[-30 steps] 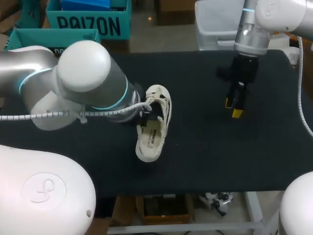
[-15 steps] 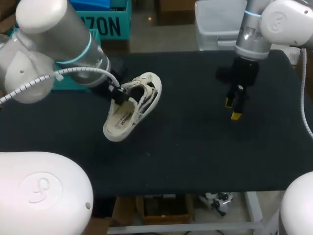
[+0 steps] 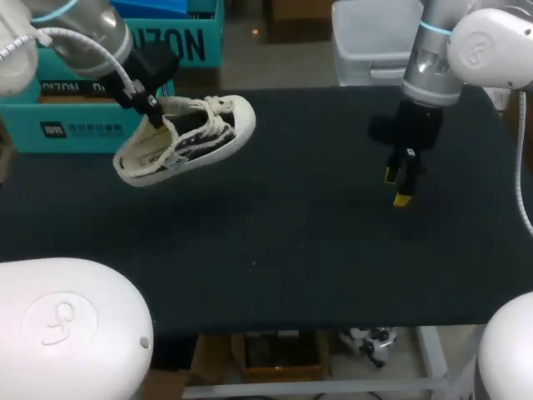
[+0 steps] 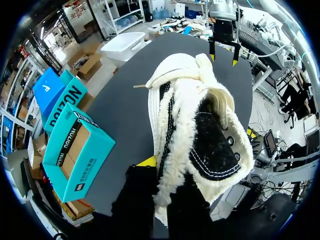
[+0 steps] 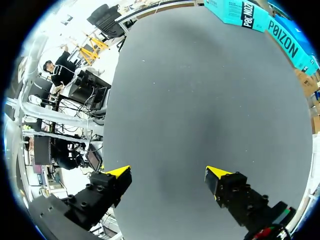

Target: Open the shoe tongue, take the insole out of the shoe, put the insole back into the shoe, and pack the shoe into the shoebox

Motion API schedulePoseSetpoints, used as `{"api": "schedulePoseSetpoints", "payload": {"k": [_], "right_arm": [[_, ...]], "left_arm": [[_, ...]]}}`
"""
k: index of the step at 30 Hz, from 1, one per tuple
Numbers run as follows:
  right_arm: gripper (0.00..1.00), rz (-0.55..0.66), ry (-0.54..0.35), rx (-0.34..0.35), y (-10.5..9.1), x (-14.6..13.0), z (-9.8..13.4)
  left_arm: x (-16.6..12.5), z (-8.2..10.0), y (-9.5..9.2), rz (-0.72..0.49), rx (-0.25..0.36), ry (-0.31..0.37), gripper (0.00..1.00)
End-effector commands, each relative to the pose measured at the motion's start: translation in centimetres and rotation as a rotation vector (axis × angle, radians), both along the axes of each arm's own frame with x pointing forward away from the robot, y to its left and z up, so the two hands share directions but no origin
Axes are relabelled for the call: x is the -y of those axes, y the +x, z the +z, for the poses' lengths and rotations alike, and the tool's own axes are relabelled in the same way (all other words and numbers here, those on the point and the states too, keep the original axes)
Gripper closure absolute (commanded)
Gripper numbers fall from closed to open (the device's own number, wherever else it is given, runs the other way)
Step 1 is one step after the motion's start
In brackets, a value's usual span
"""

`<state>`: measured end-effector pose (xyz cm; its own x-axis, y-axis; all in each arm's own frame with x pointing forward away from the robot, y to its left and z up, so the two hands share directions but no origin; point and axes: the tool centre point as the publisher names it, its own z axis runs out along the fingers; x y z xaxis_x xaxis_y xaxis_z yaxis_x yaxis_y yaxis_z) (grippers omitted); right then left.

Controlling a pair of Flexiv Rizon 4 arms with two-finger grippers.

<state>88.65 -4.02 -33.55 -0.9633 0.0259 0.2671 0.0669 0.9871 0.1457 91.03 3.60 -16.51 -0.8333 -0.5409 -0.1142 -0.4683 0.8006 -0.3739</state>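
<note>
One shoe (image 3: 187,137), held above the counter (image 3: 291,250) at far left; my left jaws are clenched on its heel rim. One insole (image 3: 154,152) lies inside it. Two teal boxes at far left: nearer box (image 3: 75,129) open, brown inside; farther box (image 3: 158,37) behind. My right jaws are released, spread over the far-right counter.

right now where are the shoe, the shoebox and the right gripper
shoe (image 3: 200,137): head view, on its laced upper
shoebox (image 3: 79,133): head view, on its front wall
right gripper (image 3: 396,187): head view, midway between its yellow tips
</note>
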Motion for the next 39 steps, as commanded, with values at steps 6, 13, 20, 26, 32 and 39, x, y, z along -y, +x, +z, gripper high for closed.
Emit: {"api": "schedulePoseSetpoints", "payload": {"k": [6, 13, 20, 26, 32, 39], "right_arm": [[0.0, -0.001, 0.001, 0.005, -0.1, 0.0, -0.1], [0.0, -0.001, 0.001, 0.005, -0.1, 0.0, -0.1], [0.0, -0.001, 0.001, 0.005, -0.1, 0.0, -0.1], [0.0, -0.053, -0.081, 0.055, 0.5, -0.4, 0.0], [0.0, -0.106, -0.178, 0.153, 0.5, -0.6, -0.1], [0.0, -0.109, -0.264, 0.191, 1.6, -0.9, 0.1]], "left_arm": [[-7.3, 3.3, 6.4, -0.108, -0.09, -0.035, 1.0], [-11.9, 3.5, 12.6, -0.102, -0.083, 0.014, 1.0], [-16.0, 3.4, 19.4, -0.077, -0.086, 0.039, 1.0], [-19.2, 2.4, 22.1, -0.076, -0.088, 0.03, 1.0], [-22.5, 1.0, 25.1, -0.059, -0.098, 0.01, 1.0], [-23.7, -0.7, 28.9, -0.047, -0.127, -0.002, 1.0]]}}
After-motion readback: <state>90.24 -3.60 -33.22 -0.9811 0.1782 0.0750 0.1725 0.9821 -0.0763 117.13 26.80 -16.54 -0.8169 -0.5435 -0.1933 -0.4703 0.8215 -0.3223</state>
